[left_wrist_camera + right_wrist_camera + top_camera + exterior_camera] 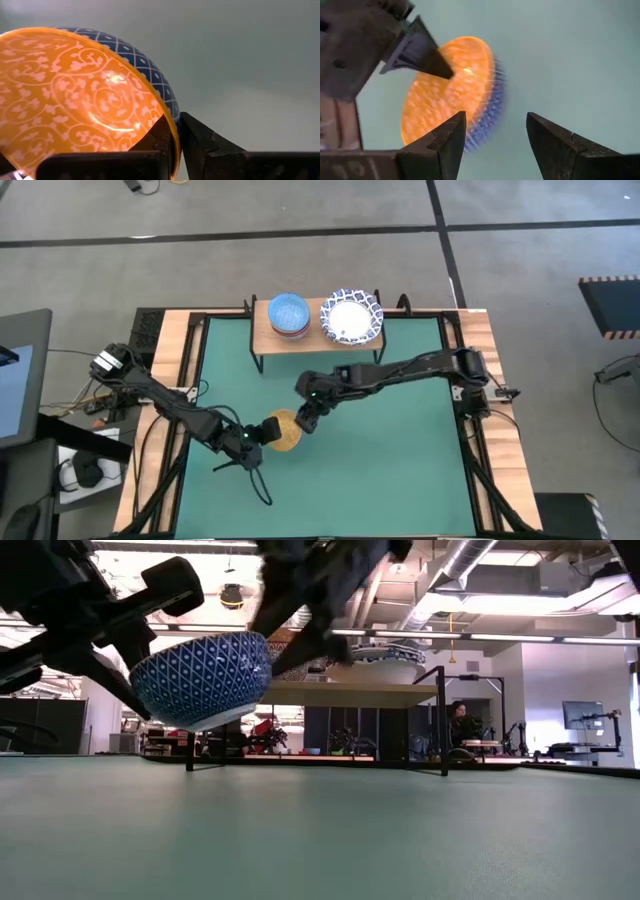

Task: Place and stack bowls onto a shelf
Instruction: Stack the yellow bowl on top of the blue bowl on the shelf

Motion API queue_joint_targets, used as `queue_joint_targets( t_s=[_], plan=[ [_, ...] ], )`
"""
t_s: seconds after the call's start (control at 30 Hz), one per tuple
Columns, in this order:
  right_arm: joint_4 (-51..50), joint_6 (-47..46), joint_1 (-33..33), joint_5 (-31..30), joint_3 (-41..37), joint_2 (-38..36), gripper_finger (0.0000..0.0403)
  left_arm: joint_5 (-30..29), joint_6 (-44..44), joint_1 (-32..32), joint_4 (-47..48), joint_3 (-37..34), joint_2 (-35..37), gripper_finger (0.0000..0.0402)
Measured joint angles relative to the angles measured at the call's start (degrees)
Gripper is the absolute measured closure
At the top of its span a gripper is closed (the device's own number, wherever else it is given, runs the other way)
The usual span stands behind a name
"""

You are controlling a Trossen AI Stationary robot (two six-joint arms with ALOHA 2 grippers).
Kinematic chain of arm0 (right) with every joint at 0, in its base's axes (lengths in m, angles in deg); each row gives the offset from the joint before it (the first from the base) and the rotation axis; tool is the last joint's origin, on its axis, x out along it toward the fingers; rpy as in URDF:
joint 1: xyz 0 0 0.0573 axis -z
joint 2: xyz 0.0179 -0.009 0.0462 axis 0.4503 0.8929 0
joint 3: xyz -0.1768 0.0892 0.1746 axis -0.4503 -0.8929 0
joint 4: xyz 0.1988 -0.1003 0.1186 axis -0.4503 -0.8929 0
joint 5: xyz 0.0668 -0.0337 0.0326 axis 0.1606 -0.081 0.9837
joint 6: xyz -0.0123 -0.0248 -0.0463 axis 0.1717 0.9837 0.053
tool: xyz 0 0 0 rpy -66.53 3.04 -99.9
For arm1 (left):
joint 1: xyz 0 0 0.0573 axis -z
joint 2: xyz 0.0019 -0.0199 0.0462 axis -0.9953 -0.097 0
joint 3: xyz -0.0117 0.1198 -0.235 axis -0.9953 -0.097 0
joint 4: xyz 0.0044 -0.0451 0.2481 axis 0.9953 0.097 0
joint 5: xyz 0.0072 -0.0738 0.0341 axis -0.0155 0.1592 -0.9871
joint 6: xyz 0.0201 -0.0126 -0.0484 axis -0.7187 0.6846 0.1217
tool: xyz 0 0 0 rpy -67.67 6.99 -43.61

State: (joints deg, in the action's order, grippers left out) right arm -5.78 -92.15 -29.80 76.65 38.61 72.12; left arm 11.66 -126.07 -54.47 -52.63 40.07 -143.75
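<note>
A bowl, yellow-orange inside [75, 100] and blue-latticed outside [200, 680], hangs tilted above the green table near its middle [284, 431]. My left gripper [258, 436] is shut on its rim. My right gripper [306, 417] is open just to the right of the bowl [455, 95], and its fingers [447, 142] stand short of the rim. On the light-wood shelf [312, 336] at the far edge sit a light blue bowl [289, 314], stacked on a red one, and a white bowl with a blue lattice rim [351, 318]. My left gripper [180, 142] pinches the bowl's rim [172, 125], one finger inside [157, 137] and one outside against the blue wall. It comes from the table's left, angled steeply down. The bowl is lifted clear of the table and tilted, with its opening facing up and slightly toward the left arm.
The shelf's black legs [443, 720] stand on the far part of the table. A black cable loop [255, 480] hangs from the left gripper. Wooden rails [185, 380] frame the green mat. A person sits in the room beyond [458, 720].
</note>
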Motion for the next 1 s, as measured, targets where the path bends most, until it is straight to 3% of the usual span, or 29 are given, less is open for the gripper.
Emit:
queue_joint_targets(
  t_s=[0.37,0.73,1.0],
  plan=[
    [1.76,-0.85,-1.08,2.76,0.25,6.62,0.0176,2.49,1.22,0.49,-1.48,-0.04,-3.27,0.0389],
    [-2.41,-1.98,-0.88,3.89,0.14,7.70,0.0302,4.12,5.17,0.58,-9.50,-0.07,-4.74,0.0357],
    [-7.01,-2.11,0.33,3.10,0.05,7.74,0.0334,-0.08,9.96,0.58,-13.54,0.00,-4.62,0.0304]
  ],
)
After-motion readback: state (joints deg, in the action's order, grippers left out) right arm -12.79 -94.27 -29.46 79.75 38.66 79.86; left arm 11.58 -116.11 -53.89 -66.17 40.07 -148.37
